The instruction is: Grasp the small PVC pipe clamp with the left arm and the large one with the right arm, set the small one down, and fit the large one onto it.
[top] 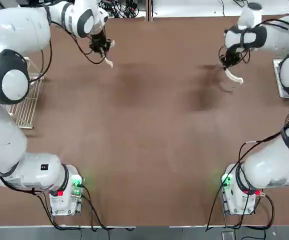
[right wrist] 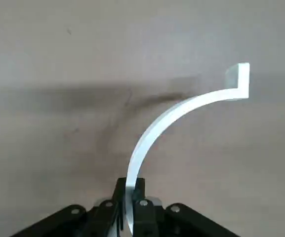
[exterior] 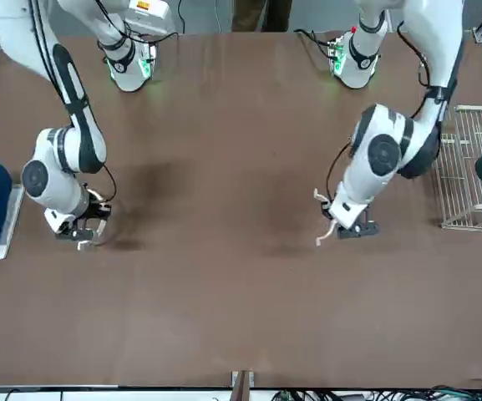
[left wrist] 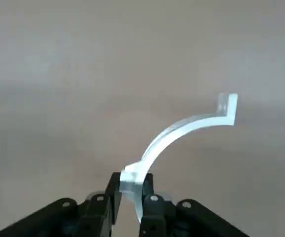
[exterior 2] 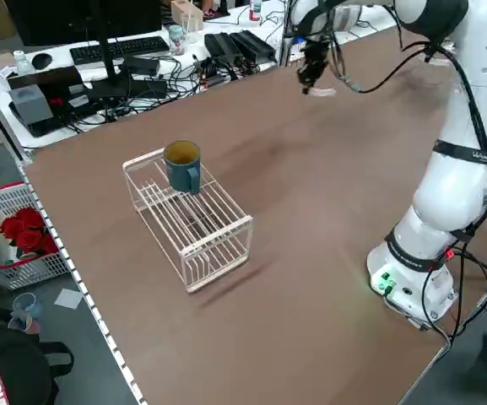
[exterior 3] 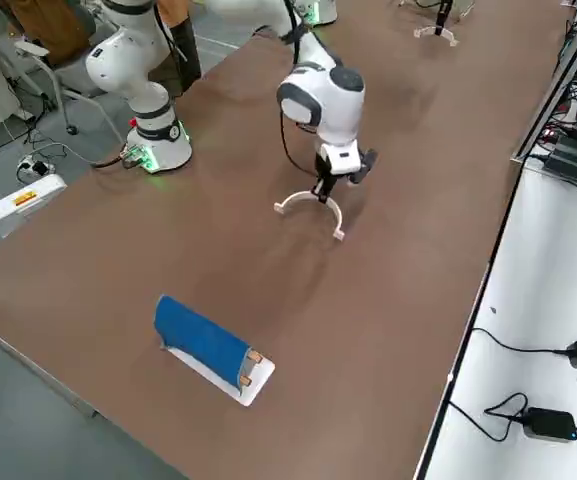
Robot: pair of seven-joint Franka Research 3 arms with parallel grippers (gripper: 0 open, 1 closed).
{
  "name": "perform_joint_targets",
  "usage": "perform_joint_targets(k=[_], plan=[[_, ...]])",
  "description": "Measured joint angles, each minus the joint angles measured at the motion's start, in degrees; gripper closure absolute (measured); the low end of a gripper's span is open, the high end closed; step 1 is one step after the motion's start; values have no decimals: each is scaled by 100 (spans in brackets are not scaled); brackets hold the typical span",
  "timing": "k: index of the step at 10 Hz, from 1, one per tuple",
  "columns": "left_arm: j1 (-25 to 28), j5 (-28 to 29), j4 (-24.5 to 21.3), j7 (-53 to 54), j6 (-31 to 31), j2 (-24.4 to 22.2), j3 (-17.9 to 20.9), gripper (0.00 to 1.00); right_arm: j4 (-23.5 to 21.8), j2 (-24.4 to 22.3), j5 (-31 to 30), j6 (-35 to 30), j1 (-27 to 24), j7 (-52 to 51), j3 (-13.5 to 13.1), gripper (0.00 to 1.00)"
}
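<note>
My left gripper (top: 103, 50) is shut on the small PVC pipe clamp (top: 108, 62), a thin white arc, near the table's far left. In the left wrist view the small clamp (left wrist: 182, 129) curves away from the closed fingertips, held above the brown table. My right gripper (top: 229, 62) is shut on the large one (top: 234, 76), a wider white half-ring, at the far right. The right side view shows the large clamp (exterior 3: 308, 208) hanging open-side down from the right gripper (exterior 3: 322, 187), just over the table. In the right wrist view the large clamp (right wrist: 182, 111) casts a shadow on the surface.
A wire rack (exterior 2: 192, 221) with a teal mug (exterior 2: 182, 165) on it stands at the table's left edge. A blue block on a white base (exterior 3: 204, 342) lies near the right edge. The brown table (top: 149, 125) stretches between the two arms.
</note>
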Motion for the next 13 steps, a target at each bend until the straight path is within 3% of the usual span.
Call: perform_joint_targets(k=[3, 6, 8, 13], plan=[[-1532, 140, 1110, -1341, 1, 1015, -111, 78, 967, -276, -2, -1363, 6, -7, 26, 92], [-2953, 363, 2301, -2045, 10, 2395, 516, 78, 1951, -304, 7, -2375, 22, 0, 258, 92], [-3238, 364, 2674, -2211, 53, 2873, 789, 78, 2233, -301, 14, -2532, 21, 0, 471, 92], [-3253, 372, 2760, -2272, 256, 3035, 903, 78, 2557, -247, 182, -2553, 63, 1160, 1262, 92]])
